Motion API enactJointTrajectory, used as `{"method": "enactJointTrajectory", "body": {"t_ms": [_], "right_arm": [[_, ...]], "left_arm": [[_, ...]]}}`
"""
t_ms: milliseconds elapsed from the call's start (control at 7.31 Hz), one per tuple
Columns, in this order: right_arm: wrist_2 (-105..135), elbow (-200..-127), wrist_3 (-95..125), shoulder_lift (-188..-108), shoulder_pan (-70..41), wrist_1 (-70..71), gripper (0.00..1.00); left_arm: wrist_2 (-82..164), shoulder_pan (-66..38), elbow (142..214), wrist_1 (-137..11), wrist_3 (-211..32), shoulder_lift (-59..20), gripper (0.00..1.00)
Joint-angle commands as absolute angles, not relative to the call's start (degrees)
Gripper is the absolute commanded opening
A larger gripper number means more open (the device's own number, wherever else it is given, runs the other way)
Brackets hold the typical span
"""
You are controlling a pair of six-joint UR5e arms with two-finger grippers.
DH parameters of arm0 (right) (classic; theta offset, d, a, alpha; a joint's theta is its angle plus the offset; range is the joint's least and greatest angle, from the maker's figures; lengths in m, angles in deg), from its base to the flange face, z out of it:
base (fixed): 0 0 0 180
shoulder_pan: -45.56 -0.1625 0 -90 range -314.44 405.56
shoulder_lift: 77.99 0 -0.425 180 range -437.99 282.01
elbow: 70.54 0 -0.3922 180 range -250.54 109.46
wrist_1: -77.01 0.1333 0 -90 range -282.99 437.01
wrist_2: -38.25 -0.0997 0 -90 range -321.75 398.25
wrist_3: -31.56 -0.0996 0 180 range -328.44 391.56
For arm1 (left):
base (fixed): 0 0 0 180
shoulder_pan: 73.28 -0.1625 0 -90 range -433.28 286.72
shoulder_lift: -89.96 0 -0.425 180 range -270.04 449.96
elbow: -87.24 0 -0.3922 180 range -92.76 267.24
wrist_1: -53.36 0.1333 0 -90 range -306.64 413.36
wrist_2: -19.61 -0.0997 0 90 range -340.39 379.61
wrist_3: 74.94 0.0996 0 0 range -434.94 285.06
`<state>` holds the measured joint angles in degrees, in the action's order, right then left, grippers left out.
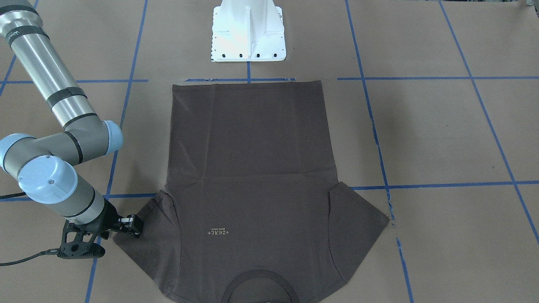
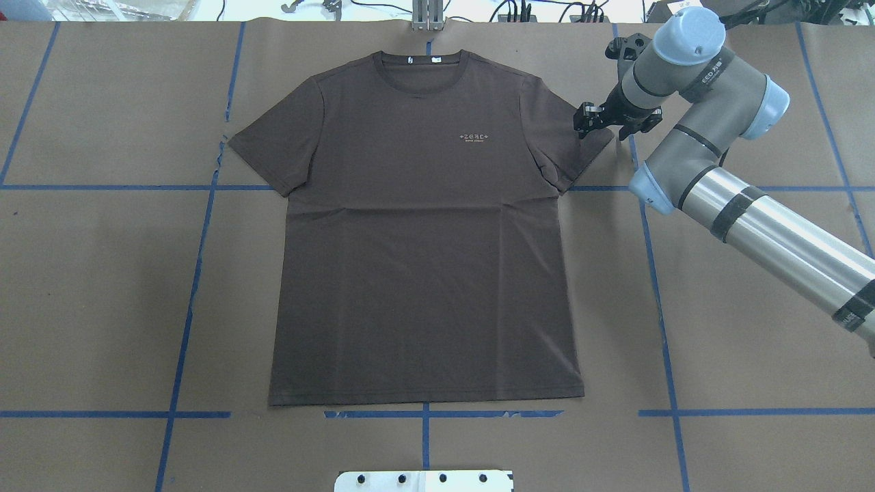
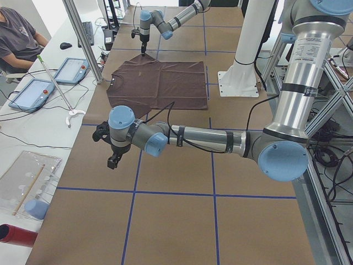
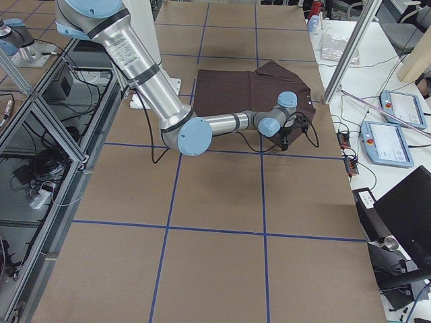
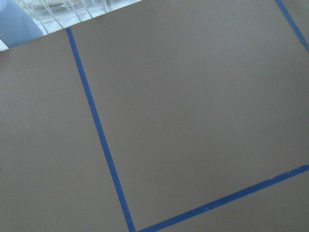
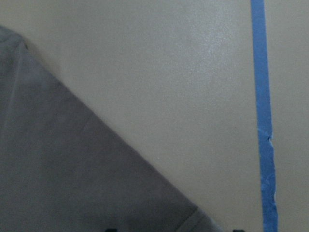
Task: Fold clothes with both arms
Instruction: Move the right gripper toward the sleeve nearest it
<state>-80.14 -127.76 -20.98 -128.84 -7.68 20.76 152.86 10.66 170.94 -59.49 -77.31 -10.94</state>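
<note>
The left gripper (image 3: 113, 161) shows only in the left side view. It hangs over bare table (image 2: 102, 287), well apart from the T-shirt (image 2: 424, 239) and off its sleeve on that side. It is spread wide, and its wrist camera sees only brown paper and blue tape (image 5: 99, 130). The T-shirt lies flat and face up in the middle of the table, unfolded, both sleeves spread out. Its collar (image 2: 424, 68) is at the far edge from the robot and its hem is near the white base (image 2: 424, 480). Pale lettering (image 2: 473, 137) sits on the chest, toward the right arm's side. Further right, the right gripper (image 2: 582, 123) points down at the outer edge of that side's sleeve (image 2: 571, 154), close to the sleeve's corner. It is spread: in its wrist view two dark fingertips (image 6: 110, 230) show apart at the bottom edge, with the sleeve corner (image 6: 193, 217) between them. I cannot tell whether the tips touch the cloth. The rest of the shirt lies to the gripper's left in the overhead view.
</note>
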Motion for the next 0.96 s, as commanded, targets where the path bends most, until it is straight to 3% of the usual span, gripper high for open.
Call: {"method": "enactJointTrajectory", "body": {"t_ms": [0, 274, 410, 547, 821], "right_arm": [[-80.13, -127.58, -20.91, -128.87, -7.62, 20.76, 0.65], [-80.22, -127.58, -19.95, -128.79, -7.62, 20.67, 0.22], [-80.22, -127.67, -19.33, -128.53, -7.70, 20.67, 0.07], [-80.22, -127.67, -19.33, -128.00, -7.79, 20.58, 0.00], [-80.22, -128.20, -19.50, -126.95, -7.88, 20.58, 0.00]], "left_arm": [[152.86, 10.66, 170.91, -59.49, -77.40, -11.03, 1.00], [152.86, 10.66, 170.91, -59.49, -77.48, -11.29, 1.00], [152.86, 10.66, 170.91, -59.49, -77.48, -11.29, 1.00], [152.77, 10.66, 170.30, -59.49, -77.48, -11.73, 1.00], [152.77, 10.66, 169.60, -59.49, -77.48, -12.52, 1.00]]}}
